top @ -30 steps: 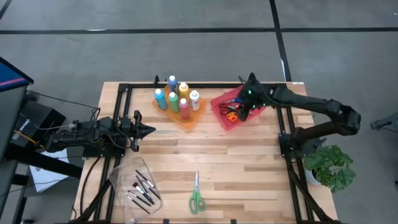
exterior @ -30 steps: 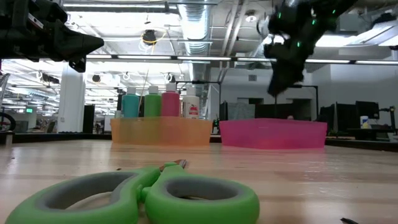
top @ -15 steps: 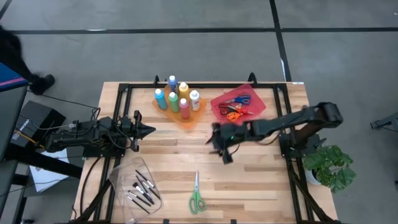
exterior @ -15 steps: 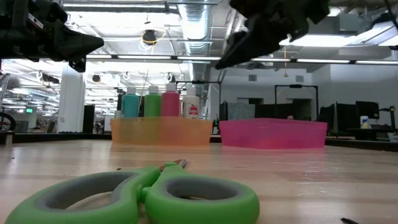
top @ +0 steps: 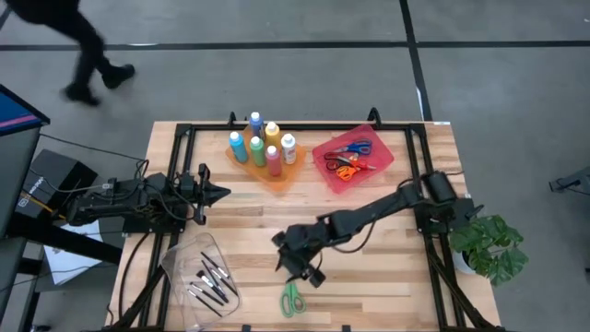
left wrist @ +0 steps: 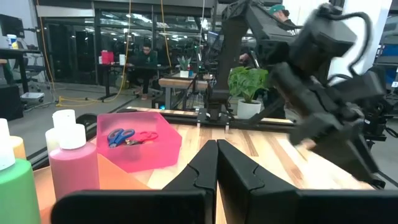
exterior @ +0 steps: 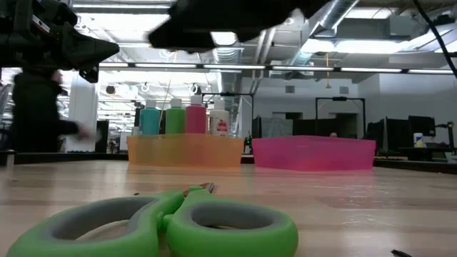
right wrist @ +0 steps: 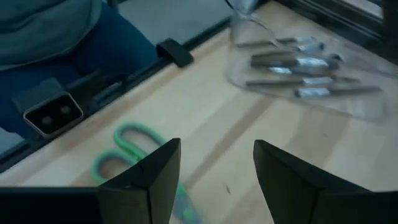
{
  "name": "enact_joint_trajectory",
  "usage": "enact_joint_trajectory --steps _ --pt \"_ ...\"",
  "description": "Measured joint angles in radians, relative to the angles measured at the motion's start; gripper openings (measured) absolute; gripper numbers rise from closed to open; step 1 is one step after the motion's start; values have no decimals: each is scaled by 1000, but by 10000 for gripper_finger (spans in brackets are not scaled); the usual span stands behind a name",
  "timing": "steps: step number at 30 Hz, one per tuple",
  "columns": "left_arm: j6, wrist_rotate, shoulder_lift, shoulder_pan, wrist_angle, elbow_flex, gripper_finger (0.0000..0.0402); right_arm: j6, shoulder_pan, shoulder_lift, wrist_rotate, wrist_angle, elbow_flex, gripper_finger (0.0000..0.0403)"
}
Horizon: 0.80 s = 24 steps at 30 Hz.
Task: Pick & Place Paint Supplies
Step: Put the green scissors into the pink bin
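Right gripper (top: 297, 269) fingers apart, seemingly just above green scissors (top: 291, 297).

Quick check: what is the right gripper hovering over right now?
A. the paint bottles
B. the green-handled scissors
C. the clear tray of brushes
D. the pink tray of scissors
B: in the high view the right gripper, jaws open, hangs just above the green-handled scissors near the table's front edge.

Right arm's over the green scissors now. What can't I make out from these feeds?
- High view: the right gripper covers the green scissors' blades.
- Low view: right gripper is a dark blur at the top edge.
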Motion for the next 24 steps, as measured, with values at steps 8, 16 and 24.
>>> enact_joint_trajectory --steps 8,16,24 --pt "0 0 0 0 -1 0 1 -19 32 173 -105 0 144 194" --pt "0 0 0 0 14 0 1 -21 30 305 -187 16 219 185" --pt "0 0 0 0 14 0 1 -127 20 377 -212 -30 229 179"
